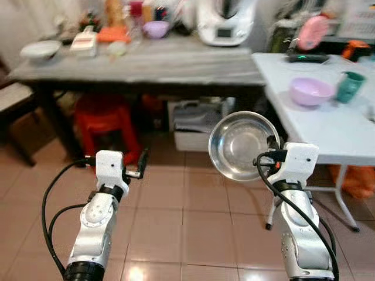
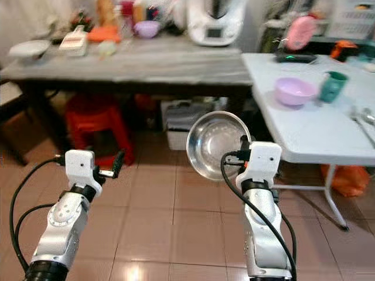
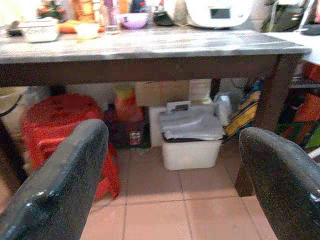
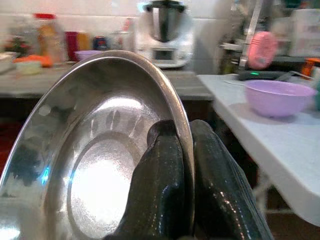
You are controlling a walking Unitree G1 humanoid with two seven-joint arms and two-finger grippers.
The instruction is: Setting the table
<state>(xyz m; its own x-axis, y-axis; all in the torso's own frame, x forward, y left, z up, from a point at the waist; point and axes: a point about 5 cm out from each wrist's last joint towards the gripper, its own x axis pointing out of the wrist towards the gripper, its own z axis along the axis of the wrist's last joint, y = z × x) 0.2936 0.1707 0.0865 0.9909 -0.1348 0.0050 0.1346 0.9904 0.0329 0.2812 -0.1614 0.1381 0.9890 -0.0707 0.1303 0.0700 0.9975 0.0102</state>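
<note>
Right gripper [image 1: 270,153] is clamped on the rim of a steel bowl [image 1: 243,145], one black finger [image 4: 160,190] inside the rim and the other against the outside, closed tight with only the metal edge between them. The bowl is up in the air, tipped on its edge with its shiny hollow facing the camera, hanging over the tiled floor [image 1: 176,222] just off the near corner of the white desk [image 1: 328,126].

On that white desk sits a lilac bowl [image 1: 311,91], with a teal cup [image 1: 350,86] just beside it, further from the steel bowl. Toward the desk's far end lies a dark flat device [image 1: 307,57], a pink round thing [image 1: 313,31] standing behind it.

Left gripper [image 1: 141,165] is spread wide and holding nothing, its fingers [image 3: 60,185] well apart, raised over the floor on the side of the steel bowl away from the white desk.

To the left of the white desk stands a grey wooden desk [image 1: 146,64], carrying a white kitchen machine [image 1: 225,20], a small purple bowl [image 1: 156,28] and a white dish [image 1: 40,50] at its far end. Under it, a red stool [image 1: 105,120] and a white storage box [image 1: 196,123].
</note>
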